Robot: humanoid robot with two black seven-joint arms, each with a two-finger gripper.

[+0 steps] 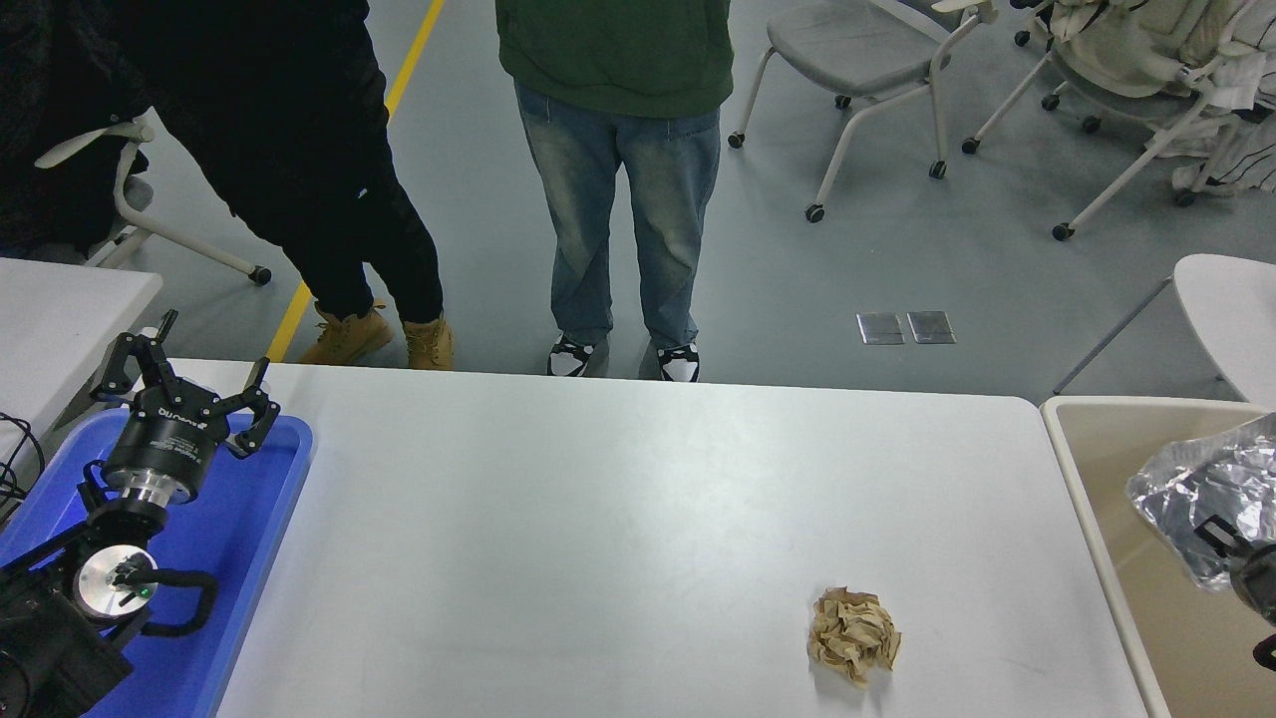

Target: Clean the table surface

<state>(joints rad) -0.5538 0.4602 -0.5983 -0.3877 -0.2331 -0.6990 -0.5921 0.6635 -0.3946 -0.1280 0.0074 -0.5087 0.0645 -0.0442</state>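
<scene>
Table surface [618, 519]: broad matte white top with rounded corners, filling the middle of the room's near side; it is rigid and smooth, nothing to grip, so I'd judge the cleaning means lifting litter off it.
Paper wad [853, 635]: crumpled tan ball at about 5 o'clock on the top, sitting alone. Looks light and soft, and would squash under a pinch; best taken across its middle from above, gently, since it may skid on the slick surface.
Foil [1201, 484]: crinkled silver sheet at 3 o'clock, off the table, hanging over the beige bin [1116, 449]. Thin, springy, easily torn, I'd guess.
Right gripper [1228, 550]: at the right edge, fingers clenched on the foil's lower edge, above the bin's inside.
Left gripper [184, 394]: parked at 9 o'clock over the blue tray [269, 538], fingers spread wide and holding nothing.
People: two stand at 12 o'clock beyond the far edge, one in jeans [618, 219], one in black trousers [329, 189].
Progress: my guess is the foil goes into the bin, and the wad remains.
</scene>
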